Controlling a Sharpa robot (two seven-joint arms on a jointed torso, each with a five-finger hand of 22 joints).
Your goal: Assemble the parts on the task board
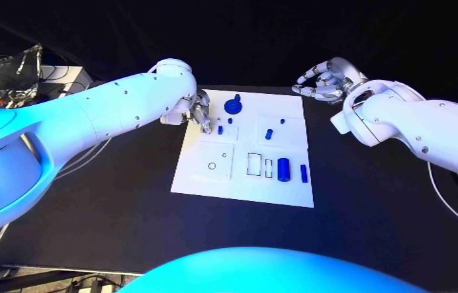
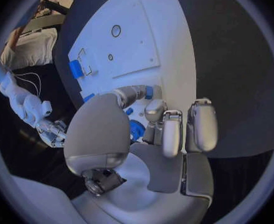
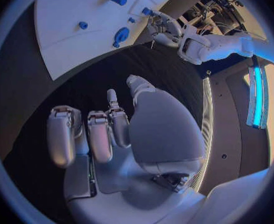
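Black table (image 1: 114,207) fills your head view, with the white task board (image 1: 200,177) lying flat in the middle of it. You see your left hand (image 1: 196,111) at the board's far left corner, fingers pointing down at a small blue part (image 1: 220,130) there. From this view you cannot tell whether the fingers grip that part or only touch it. Your left wrist view shows more: the left hand's fingertips (image 2: 151,92) close around a small blue piece, and a round blue part (image 2: 136,130) sits just beside the palm. Your right hand (image 1: 326,81) hangs off the board's far right corner, above bare table, fingers curled inward and holding nothing; the right wrist view confirms its fingers (image 3: 102,134) are bent over the dark surface.

On the board you find a round blue knob (image 1: 235,106) at the far edge, 4 short pegs (image 1: 269,133) mid-board, and a thick blue cylinder (image 1: 284,170) beside a thin blue bar (image 1: 304,173) near the right edge.
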